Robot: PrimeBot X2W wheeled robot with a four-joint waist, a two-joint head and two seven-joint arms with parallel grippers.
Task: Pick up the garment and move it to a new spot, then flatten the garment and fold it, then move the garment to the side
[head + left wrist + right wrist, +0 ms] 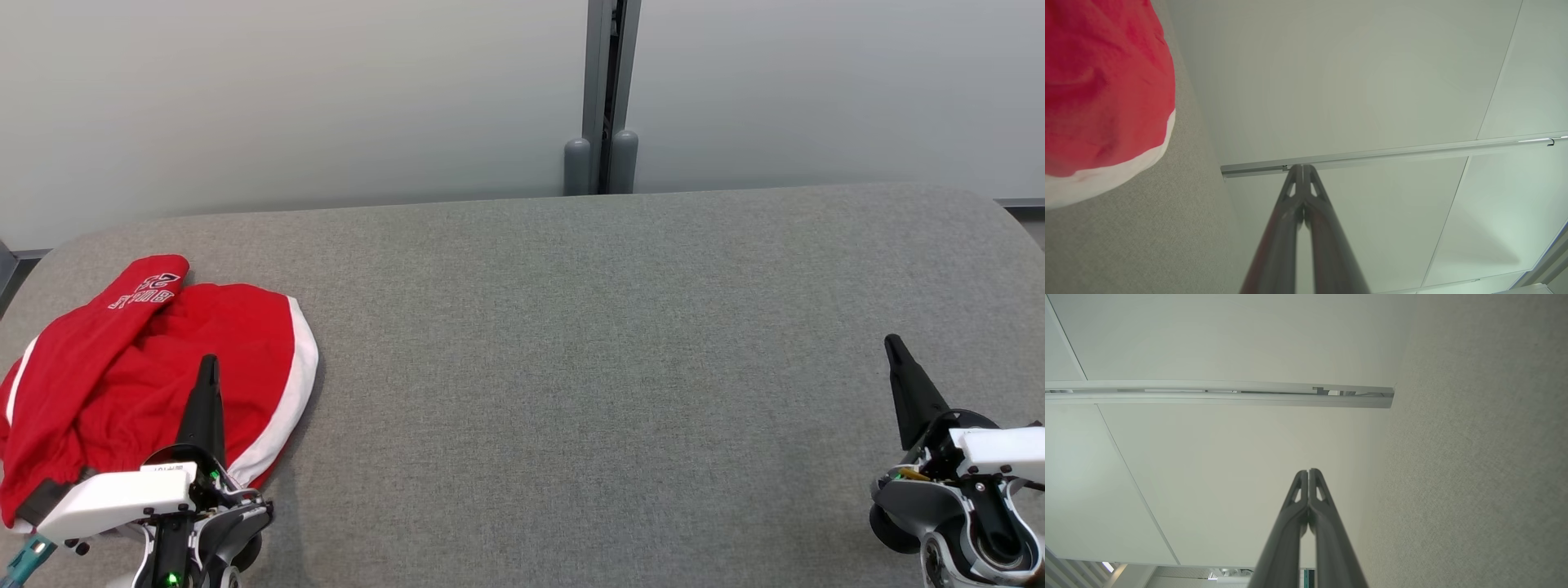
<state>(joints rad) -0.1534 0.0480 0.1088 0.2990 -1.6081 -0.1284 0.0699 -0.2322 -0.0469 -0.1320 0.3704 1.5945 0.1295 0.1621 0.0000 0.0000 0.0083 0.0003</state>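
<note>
red garment (155, 376) with white trim and white lettering lies crumpled at the near left end of the grey table (571, 367), one edge reaching the table's left rim. rest of the tabletop bare fabric.

left gripper (210, 363): both dark fingers pressed together to a single point, nothing between them. in the head view it overlaps the garment's right half. the left wrist view has the tips against the pale wall, with the cloth off to one side. contact with the cloth cannot be told.

right gripper (894, 343): fingers closed tight, holding nothing, over bare table at the near right, well apart from the garment.

grey post (602, 98) stands behind the table's far edge.
</note>
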